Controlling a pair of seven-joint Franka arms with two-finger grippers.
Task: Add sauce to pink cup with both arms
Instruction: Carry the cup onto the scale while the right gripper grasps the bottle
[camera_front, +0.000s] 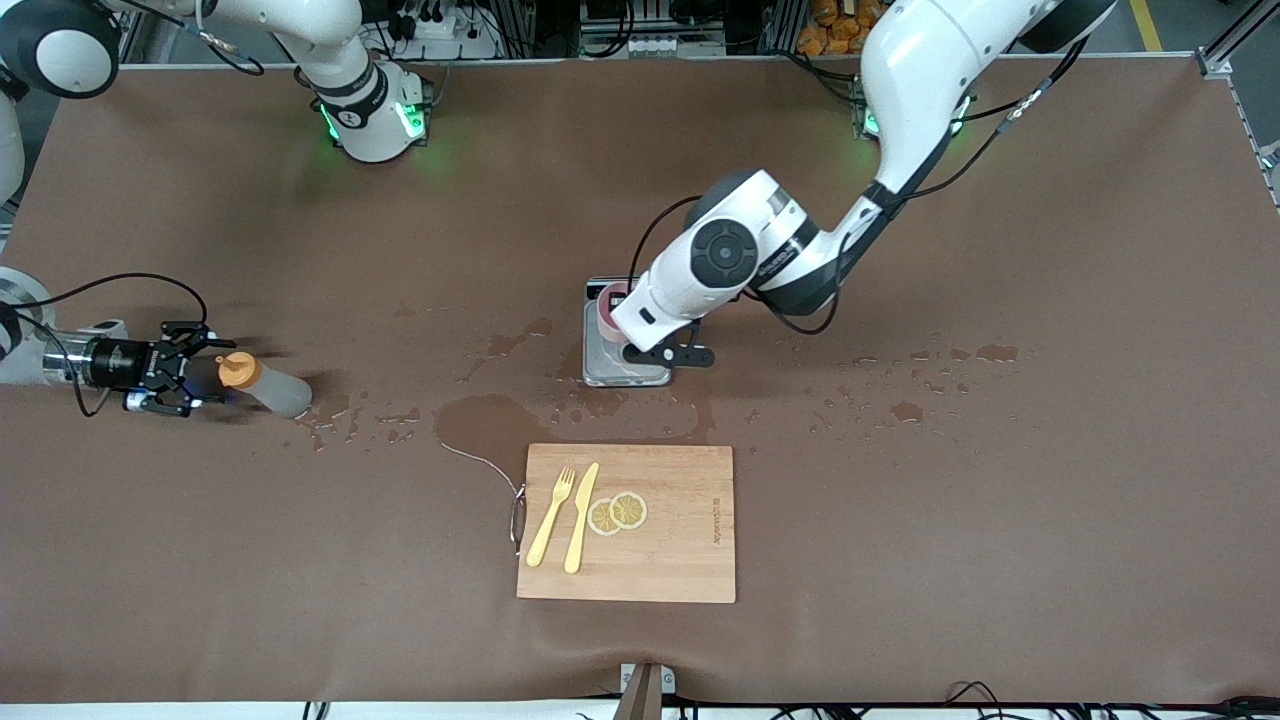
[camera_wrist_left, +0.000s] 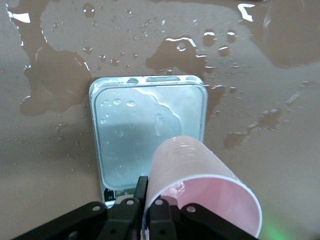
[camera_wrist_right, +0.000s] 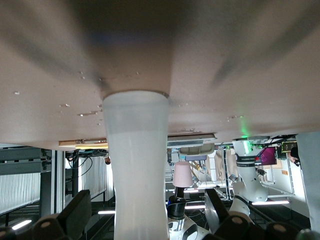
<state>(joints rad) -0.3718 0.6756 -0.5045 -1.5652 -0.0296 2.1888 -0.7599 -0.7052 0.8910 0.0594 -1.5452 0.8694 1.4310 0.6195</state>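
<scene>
The sauce bottle, greyish-white with an orange cap, stands on the table at the right arm's end. My right gripper is level with it, open, its fingers pointing at the bottle without touching it. My left gripper is shut on the rim of the pink cup, one finger inside and one outside. It holds the cup over the silver scale at mid-table. In the front view the cup is mostly hidden by the left arm. I cannot tell whether the cup touches the scale.
Water puddles and drops lie around the scale and toward the right arm's end. A wooden cutting board with a yellow fork, a yellow knife and lemon slices lies nearer the camera than the scale.
</scene>
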